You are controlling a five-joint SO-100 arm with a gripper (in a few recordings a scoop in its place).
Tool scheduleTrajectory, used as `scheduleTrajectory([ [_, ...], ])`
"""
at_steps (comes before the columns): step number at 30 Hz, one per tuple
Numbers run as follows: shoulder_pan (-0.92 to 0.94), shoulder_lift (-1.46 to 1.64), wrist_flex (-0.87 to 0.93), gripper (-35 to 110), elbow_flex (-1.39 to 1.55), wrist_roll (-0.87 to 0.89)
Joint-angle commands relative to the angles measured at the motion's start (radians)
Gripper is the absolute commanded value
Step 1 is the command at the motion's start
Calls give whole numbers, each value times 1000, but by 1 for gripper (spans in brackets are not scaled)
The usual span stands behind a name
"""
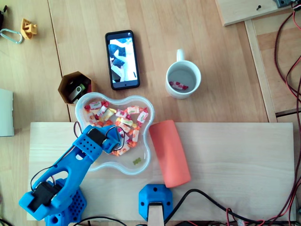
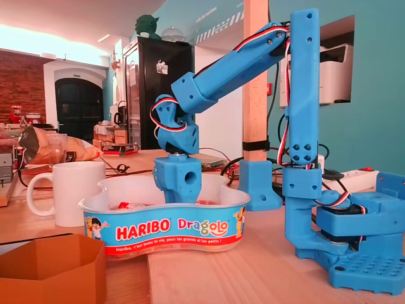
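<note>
Candies (image 1: 124, 121) lie in the tub (image 1: 142, 162) around the fingers (image 1: 111, 144); their gap is hidden.

Wrapped candies (image 1: 124, 120) in red, orange, yellow and white lie loose in a shallow, wavy-edged clear tub (image 1: 117, 165), left of centre in the overhead view. In the fixed view it stands lower centre, its wall printed "Haribo Dragolo".

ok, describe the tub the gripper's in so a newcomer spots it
Start at the pale wooden board under the blue arm. The tub straddles its top edge in the overhead view, left of the orange-red cylinder, with the gripper down among wrapped sweets. Unlike the white mug and brown hexagonal box, it is clear, wavy-edged and labelled Haribo Dragolo.
</note>
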Motion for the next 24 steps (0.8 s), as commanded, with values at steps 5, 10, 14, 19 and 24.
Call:
scheduleTrajectory([
  [5,11,17,-9,14,-2,-2],
  [10,11,20,-9,4,-3,-2],
  [14,11,17,-9,-5,-3,-2],
  [19,11,18,-9,-4,-3,-2],
  [24,11,25,-9,-4,-25,-26],
])
